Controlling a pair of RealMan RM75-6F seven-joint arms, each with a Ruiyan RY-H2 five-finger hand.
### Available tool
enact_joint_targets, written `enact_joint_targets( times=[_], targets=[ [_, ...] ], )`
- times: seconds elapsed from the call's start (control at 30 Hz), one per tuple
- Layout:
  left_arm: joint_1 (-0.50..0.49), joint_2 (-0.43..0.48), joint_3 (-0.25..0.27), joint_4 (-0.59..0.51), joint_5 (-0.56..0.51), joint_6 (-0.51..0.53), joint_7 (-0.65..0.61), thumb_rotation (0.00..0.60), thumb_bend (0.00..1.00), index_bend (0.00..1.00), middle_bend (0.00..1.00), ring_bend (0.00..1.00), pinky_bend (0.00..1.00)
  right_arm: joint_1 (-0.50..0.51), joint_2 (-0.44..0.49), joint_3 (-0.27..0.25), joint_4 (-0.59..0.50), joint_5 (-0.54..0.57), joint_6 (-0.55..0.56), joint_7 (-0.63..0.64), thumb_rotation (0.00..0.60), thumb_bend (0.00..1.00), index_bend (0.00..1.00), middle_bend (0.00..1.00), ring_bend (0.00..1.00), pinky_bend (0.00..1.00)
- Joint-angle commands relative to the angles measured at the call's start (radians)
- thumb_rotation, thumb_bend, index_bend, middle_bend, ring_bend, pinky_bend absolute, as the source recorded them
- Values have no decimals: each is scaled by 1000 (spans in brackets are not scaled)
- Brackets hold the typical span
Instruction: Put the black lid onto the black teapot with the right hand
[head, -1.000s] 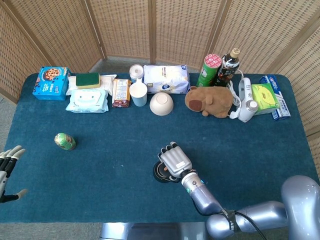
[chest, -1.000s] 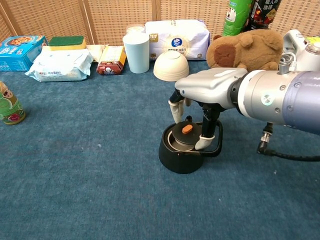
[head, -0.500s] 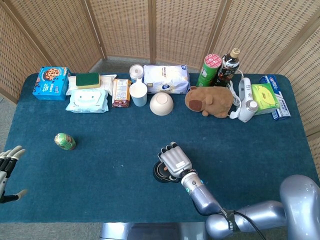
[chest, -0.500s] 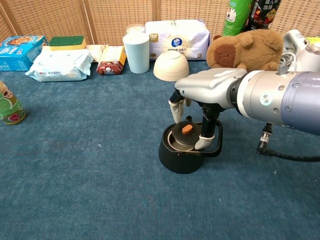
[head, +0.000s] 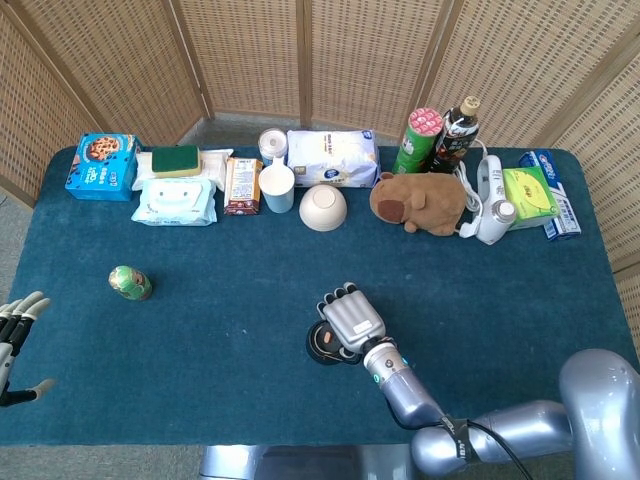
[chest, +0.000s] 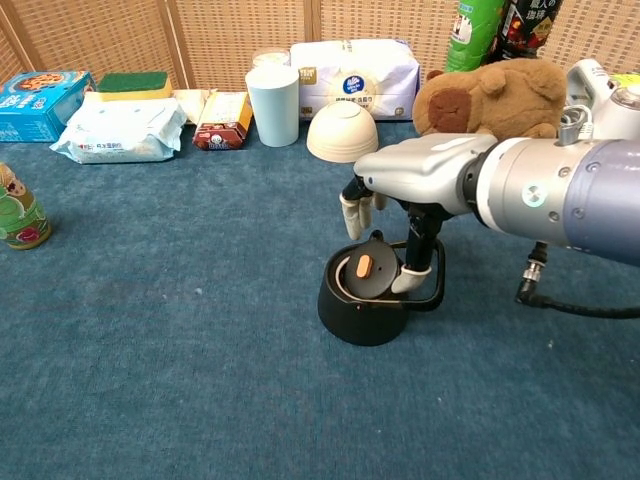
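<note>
A bowl (chest: 342, 130) and plush toy (chest: 490, 97) stand behind the teapot (chest: 362, 305); its orange-knobbed lid (chest: 365, 275) sits tilted in the opening, right hand (chest: 400, 215) released just above.

Plush capybara (head: 418, 204) — white bowl (head: 323, 208) beside pale cup (head: 277, 187).

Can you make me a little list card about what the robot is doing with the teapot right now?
teapot: black teapot stands on the blue table, handle toward the right
lid: black lid with an orange knob sits in the pot's opening, tilted
right hand: right hand just above the lid, fingers apart, one fingertip by the lid's edge
left hand: left hand open at the table's edge, holding nothing
nearby: white bowl upside down behind the pot
</note>
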Motion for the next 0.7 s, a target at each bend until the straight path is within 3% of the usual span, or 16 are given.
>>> enact_joint_targets(
  times=[0.03, 0.4, 0.7],
  targets=[
    [0, 0, 0, 0, 1, 0, 0, 600, 107, 0, 0, 0, 45, 1, 11, 3, -17, 4, 0, 4, 600, 203, 340, 304, 246, 158],
    [0, 0, 1, -1, 2, -1, 1, 600, 107, 0, 0, 0, 45, 8, 54, 43, -70, 1, 2, 44, 600, 202, 339, 305, 247, 171],
    [0, 0, 3, -1, 4, 0, -2, 600, 107, 0, 0, 0, 46, 13, 7, 32, 43, -7, 0, 56, 600, 203, 339, 306, 247, 178]
  ],
)
